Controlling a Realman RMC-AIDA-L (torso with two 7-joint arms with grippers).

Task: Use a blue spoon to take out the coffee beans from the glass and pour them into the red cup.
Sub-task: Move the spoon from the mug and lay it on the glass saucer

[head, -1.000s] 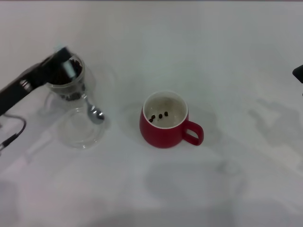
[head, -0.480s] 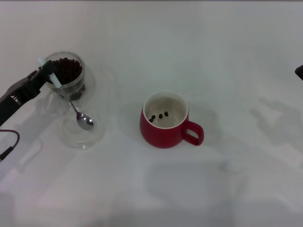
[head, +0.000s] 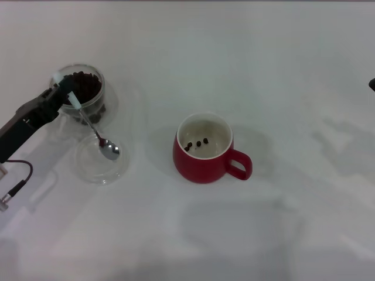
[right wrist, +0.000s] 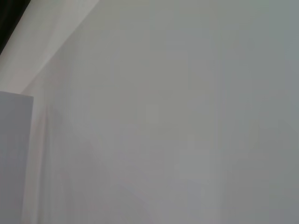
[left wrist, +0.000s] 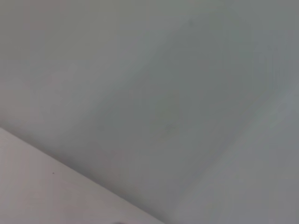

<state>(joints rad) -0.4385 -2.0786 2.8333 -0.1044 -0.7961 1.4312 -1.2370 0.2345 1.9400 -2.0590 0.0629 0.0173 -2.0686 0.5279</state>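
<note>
The glass [head: 101, 82] stands at the far left, heaped with coffee beans [head: 88, 86]. My left gripper [head: 60, 93] sits at the glass's left rim, shut on the pale handle of the blue spoon [head: 109, 151]. The spoon slants down in front of the glass, its silver bowl over a shallow clear dish, with no beans showing in it. The red cup [head: 199, 167] stands at the centre, handle to the right, with four coffee beans [head: 197, 143] on its white floor. Only a dark tip of my right arm [head: 371, 84] shows at the right edge. Both wrist views show blank pale surface.
A shallow clear round dish [head: 99, 171] lies just in front of the glass. A black cable [head: 17, 175] loops at the left edge below my left arm. White tabletop [head: 281, 222] stretches around the red cup.
My left gripper has drawn back from above the glass to its left rim, uncovering the beans. The spoon bowl dropped a little toward the dish. The red cup has not moved.
</note>
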